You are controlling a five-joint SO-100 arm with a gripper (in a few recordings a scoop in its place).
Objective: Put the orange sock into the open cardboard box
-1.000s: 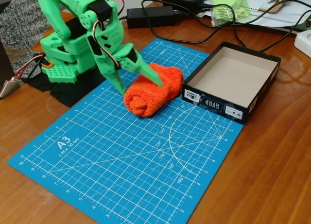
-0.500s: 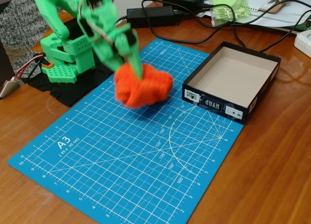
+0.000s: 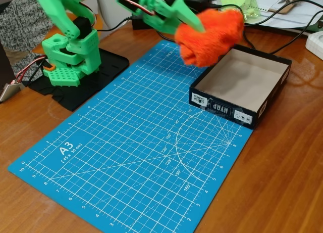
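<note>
Sock (image 3: 212,36) is off the mat, held in the air by the jaws, which are clamped on its left side; the bundle hangs above the box's (image 3: 275,89) far left corner, partly over the rim, not yet fully over the beige floor. Gripper (image 3: 194,27) reaches in from upper left, green arm stretched out from its base. Step in hand: carry phase, lift done, release not yet made. Judged next move: travel a little further right and toward the box centre, lower so the sock clears the wall, then part the jaws; releasing here risks the bundle catching the rim and rolling onto the mat (image 3: 126,152). Count: one sock, one box, one mat, one arm, all on a wooden worktop (image 3: 282,182).
</note>
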